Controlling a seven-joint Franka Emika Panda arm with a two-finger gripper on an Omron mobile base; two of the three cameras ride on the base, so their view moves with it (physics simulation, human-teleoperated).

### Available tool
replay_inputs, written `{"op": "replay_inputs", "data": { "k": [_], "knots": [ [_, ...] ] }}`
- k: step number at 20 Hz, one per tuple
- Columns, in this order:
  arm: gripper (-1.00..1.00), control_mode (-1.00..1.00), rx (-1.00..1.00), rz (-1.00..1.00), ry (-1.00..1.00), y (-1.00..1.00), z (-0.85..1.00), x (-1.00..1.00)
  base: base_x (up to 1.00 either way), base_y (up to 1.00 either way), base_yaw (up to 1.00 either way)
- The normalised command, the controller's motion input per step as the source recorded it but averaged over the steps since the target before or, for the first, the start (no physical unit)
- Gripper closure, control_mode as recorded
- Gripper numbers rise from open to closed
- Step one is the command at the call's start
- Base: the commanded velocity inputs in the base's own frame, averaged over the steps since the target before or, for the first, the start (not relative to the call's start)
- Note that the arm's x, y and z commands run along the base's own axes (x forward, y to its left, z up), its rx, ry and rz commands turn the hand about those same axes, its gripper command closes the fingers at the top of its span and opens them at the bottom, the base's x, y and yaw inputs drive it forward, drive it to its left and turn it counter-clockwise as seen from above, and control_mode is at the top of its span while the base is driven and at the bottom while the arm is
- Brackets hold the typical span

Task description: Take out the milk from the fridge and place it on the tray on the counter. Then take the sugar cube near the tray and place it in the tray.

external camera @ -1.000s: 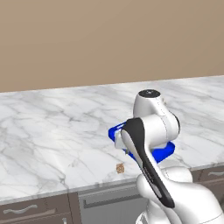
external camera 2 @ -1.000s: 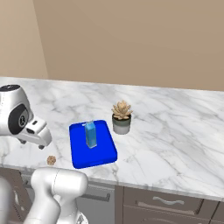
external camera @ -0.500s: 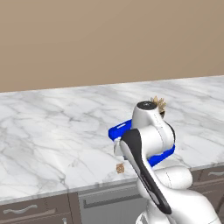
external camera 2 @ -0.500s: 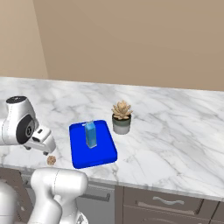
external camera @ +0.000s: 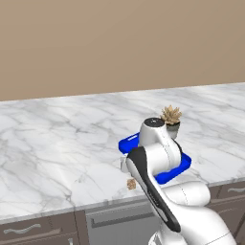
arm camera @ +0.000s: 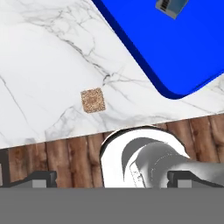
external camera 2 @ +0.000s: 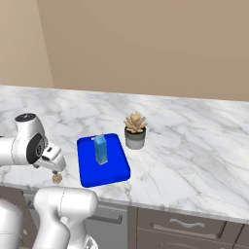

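Observation:
The blue milk carton (external camera 2: pixel 100 149) stands upright on the bright blue tray (external camera 2: pixel 113 172), which lies on the white marble counter (external camera 2: pixel 194 146). In the hand view the milk (arm camera: pixel 172 6) is at the top edge, over the tray (arm camera: pixel 175 52). The tan sugar cube (external camera 2: pixel 57 178) lies on the marble left of the tray, close to the front edge. My gripper (external camera 2: pixel 54 168) hangs just above the sugar cube (arm camera: pixel 92 100), open, its fingertips (arm camera: pixel 41 177) far apart with nothing between them. The cube (external camera: pixel 130 183) also peeks out beside my arm. The fridge is out of view.
A small spiky potted plant (external camera 2: pixel 135 130) stands just behind the tray's right far corner. Brown drawers with metal handles (external camera 2: pixel 187 224) run below the counter edge. A beige wall backs the counter (external camera: pixel 48 143).
My arm has folded down and the hand has sunk toward the counter's front edge, ending close over the sugar cube. The jaws stayed wide. Milk, tray and cube have not moved.

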Motion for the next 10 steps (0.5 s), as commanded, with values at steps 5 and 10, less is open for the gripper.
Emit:
{"op": "replay_inputs", "data": {
  "k": [5, 10],
  "knots": [
    [-1.0, -1.0, 0.0, 0.0, 0.0, 0.18, -0.36, 0.32, 0.0, 0.0, 0.0],
    [-1.0, -1.0, 0.0, 0.0, 0.0, 0.04, -0.25, 0.27, 0.0, 0.0, 0.0]
  ]
}}
